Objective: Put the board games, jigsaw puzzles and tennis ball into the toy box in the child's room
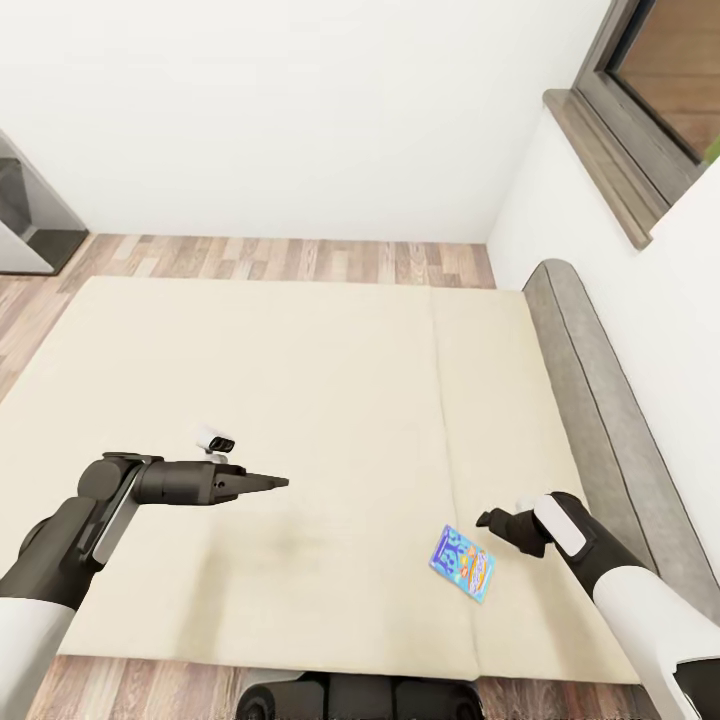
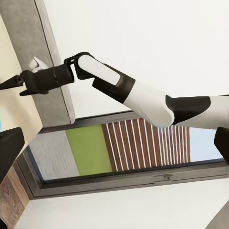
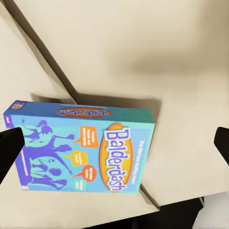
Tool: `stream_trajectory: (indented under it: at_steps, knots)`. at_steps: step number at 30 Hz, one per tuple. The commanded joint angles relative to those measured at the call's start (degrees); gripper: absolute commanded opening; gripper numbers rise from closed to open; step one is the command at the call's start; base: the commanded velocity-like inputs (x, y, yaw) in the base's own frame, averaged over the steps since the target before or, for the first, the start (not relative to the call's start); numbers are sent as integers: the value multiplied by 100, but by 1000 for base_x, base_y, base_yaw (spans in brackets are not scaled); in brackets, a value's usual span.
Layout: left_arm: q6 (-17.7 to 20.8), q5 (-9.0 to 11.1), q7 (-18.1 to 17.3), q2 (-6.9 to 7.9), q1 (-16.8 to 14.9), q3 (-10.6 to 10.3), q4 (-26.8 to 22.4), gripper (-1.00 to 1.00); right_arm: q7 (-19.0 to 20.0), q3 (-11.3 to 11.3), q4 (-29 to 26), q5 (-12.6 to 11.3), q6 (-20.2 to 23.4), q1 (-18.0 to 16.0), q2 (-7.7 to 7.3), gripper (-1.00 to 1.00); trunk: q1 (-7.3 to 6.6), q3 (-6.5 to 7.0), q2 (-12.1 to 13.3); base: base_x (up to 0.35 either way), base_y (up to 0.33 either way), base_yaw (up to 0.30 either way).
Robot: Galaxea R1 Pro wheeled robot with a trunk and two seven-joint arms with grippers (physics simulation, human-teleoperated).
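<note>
A small blue board game (image 1: 462, 563) printed "Balderdash" lies flat on the beige bed (image 1: 300, 380), near its front edge and close to the grey headboard (image 1: 600, 400). My right gripper (image 1: 490, 521) hovers just above and beside the box, open and holding nothing. In the right wrist view the board game (image 3: 86, 150) lies between the two spread fingertips (image 3: 9, 150). My left gripper (image 1: 272, 483) hangs over the bare mattress to the left, open and empty. The left wrist view looks across at my right arm (image 2: 129, 90).
A window (image 1: 660, 80) with a dark frame is set in the wall behind the headboard. Wood floor (image 1: 300, 258) runs along the far side of the bed. A grey cabinet (image 1: 25, 215) stands at the far left. My base (image 1: 350, 695) is against the bed's front edge.
</note>
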Motion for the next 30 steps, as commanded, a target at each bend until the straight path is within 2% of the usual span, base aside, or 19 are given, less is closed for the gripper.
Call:
stream_trajectory:
  at_steps: [1, 30]
  knots:
    - [61, 3, -22, 5, -4, -12, 0, 100, -49, 40, -9, -64, 21, -3, -7, 100, 3, -17, -10, 0, 0, 0]
    - [61, -2, -22, 5, -4, -12, -9, 100, -2, 34, -25, -107, 50, -3, -2, 100, 3, -292, -10, 0, 0, 0]
